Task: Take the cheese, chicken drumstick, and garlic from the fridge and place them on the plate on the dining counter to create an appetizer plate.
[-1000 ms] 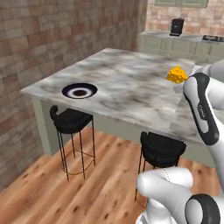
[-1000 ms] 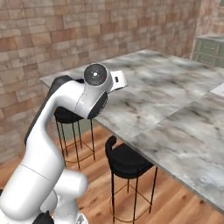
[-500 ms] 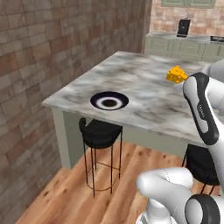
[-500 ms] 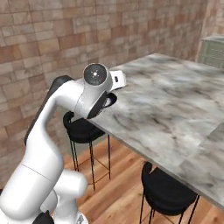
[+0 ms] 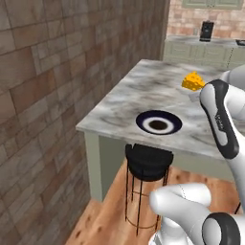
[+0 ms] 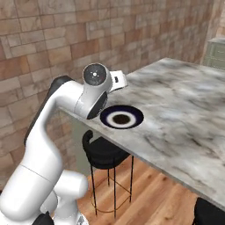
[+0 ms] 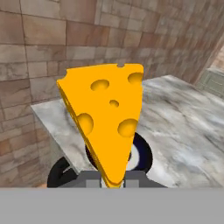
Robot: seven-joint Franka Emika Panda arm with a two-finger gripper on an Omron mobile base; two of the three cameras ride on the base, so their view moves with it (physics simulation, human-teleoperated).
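The tool (image 7: pixel 113 178) was clamped on the cheese (image 7: pixel 105 124), gripping the wedge at its narrow tip. In the hand view, the long axis of the cheese ran from that tip, at the bottom of the view between the fingertips, up to the broad rind end at the top. A flat face with 5 round holes was turned toward the camera. In the left base view, the cheese (image 5: pixel 193 81) was held in the air above the marbled surface (image 5: pixel 143 91), beyond the arm's upper link, with its tip toward the arm.

The plate (image 5: pixel 159 124) lay flat on the surface near the front edge, close to the corner beside the brick wall (image 5: pixel 52 95). It carried nothing. In the right base view, the plate (image 6: pixel 121 118) showed partly behind the arm's round joint. In the hand view, part of the plate (image 7: pixel 141 153) showed behind the lower half of the cheese.

1 black stool (image 5: pixel 147 162) stood on the wood floor (image 5: pixel 110 220) under the front edge of the surface, just below the plate. A dark appliance (image 5: pixel 206 31) stood on the green cabinets' worktop at the far wall, well apart from the plate.
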